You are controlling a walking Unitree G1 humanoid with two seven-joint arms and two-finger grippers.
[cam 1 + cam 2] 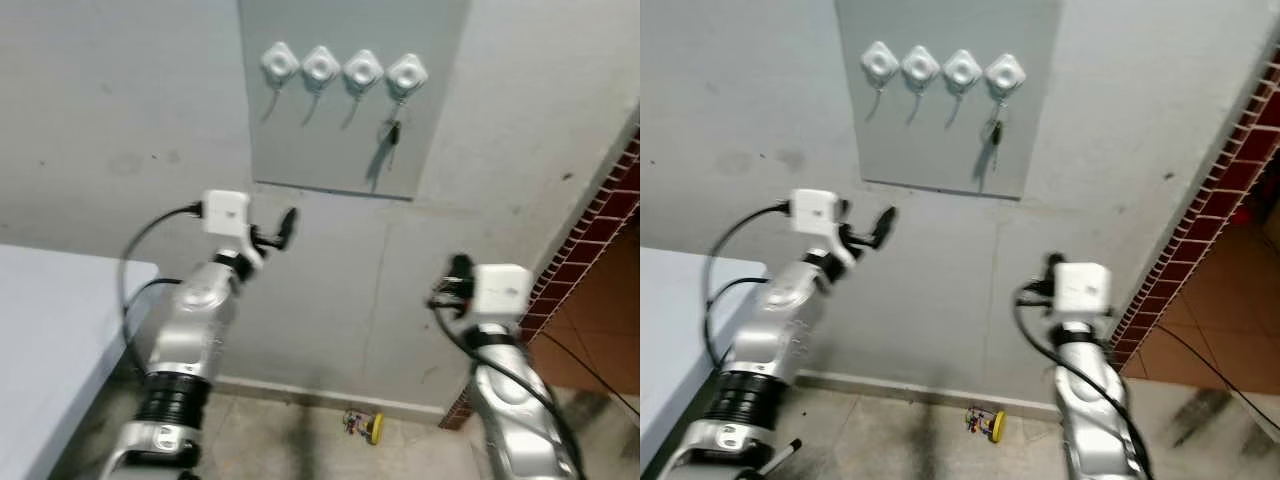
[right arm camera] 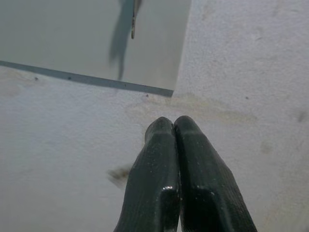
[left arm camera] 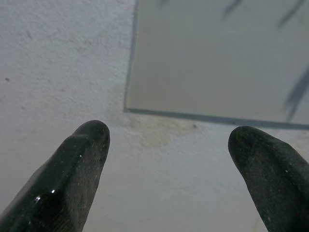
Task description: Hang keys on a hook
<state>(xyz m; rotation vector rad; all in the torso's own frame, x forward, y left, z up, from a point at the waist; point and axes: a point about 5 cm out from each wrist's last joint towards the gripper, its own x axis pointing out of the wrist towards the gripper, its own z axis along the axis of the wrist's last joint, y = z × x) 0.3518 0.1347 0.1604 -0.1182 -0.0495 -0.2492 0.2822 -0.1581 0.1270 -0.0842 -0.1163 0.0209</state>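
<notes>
The keys [image 1: 394, 133] were seen hung on the rightmost hook [image 1: 407, 72], upper centre; the left gripper [image 3: 166, 159] was spread, the right gripper [image 2: 176, 128] pressed together, empty — hanging judged done; withdrawal remained.

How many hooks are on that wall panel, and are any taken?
4, in one row along the panel top: first hook, second hook, third hook, and fourth hook, nearest the brick wall, with keys hanging from it. The others look bare.
</notes>
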